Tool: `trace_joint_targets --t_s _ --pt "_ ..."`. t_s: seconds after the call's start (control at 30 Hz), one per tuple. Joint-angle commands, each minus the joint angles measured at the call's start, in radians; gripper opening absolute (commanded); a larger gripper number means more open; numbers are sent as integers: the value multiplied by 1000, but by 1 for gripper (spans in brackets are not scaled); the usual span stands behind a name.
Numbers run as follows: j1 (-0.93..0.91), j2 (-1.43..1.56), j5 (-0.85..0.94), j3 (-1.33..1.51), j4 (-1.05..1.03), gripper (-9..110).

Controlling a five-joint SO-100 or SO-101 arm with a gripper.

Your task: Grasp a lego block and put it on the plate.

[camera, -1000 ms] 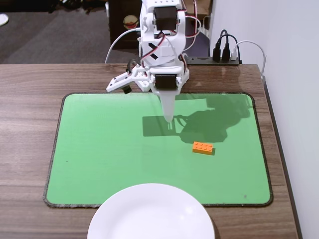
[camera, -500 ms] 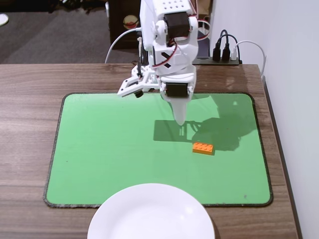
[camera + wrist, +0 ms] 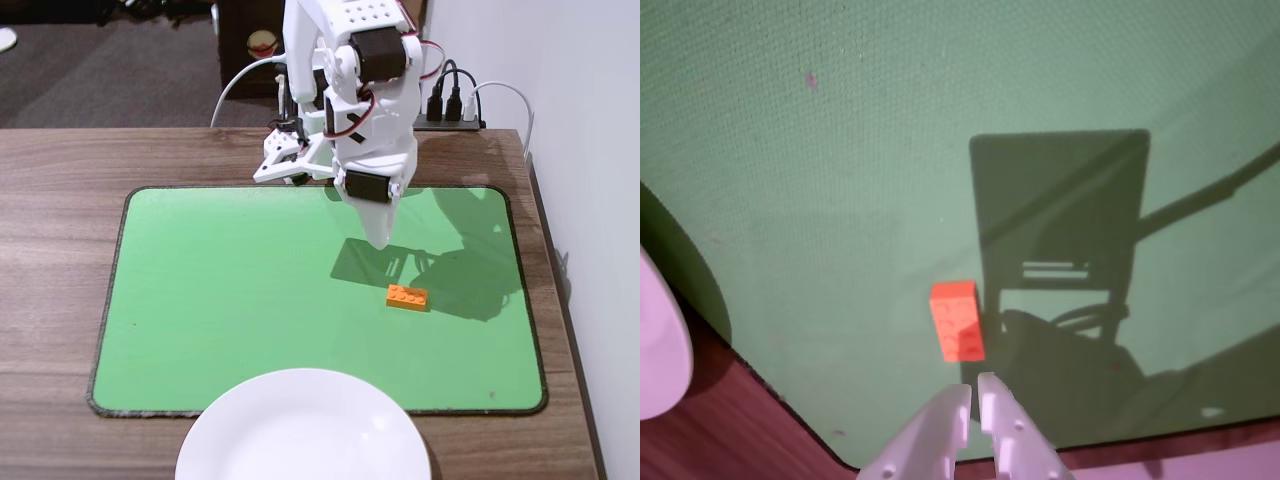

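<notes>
Your end effector (image 3: 974, 392) hangs nearly closed and empty just above and short of the lego block (image 3: 957, 320), mid-frame on the green mat (image 3: 840, 200). The block looks light, stiff, smooth; pinch its long sides.

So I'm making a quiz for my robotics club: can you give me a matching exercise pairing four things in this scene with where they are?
Things:
1. lego block
2. plate
3. gripper
4. power strip

Places:
A. at the table's far edge, by the wall
B. on the green mat, right of centre in the fixed view
C. above the mat, just short of the block
D. at the table's near edge, overlapping the mat

Pairs: 1-B, 2-D, 3-C, 4-A
</notes>
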State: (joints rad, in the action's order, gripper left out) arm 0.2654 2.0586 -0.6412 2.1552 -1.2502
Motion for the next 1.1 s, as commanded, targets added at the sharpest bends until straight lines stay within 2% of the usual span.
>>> trace_joint_targets --t_s 0.0,0.67,0.8,0.87,0.97,1.03,1.07 --pt "0 -17 -23 -66 -5 0" --pt "35 -120 54 -114 -6 2" --pt "44 -138 89 -114 -9 12" --pt "54 -150 91 -114 -9 21" --pt "60 -166 97 -112 -2 23" --pt "63 -178 91 -112 -2 33" --pt "64 -186 91 -112 0 33"
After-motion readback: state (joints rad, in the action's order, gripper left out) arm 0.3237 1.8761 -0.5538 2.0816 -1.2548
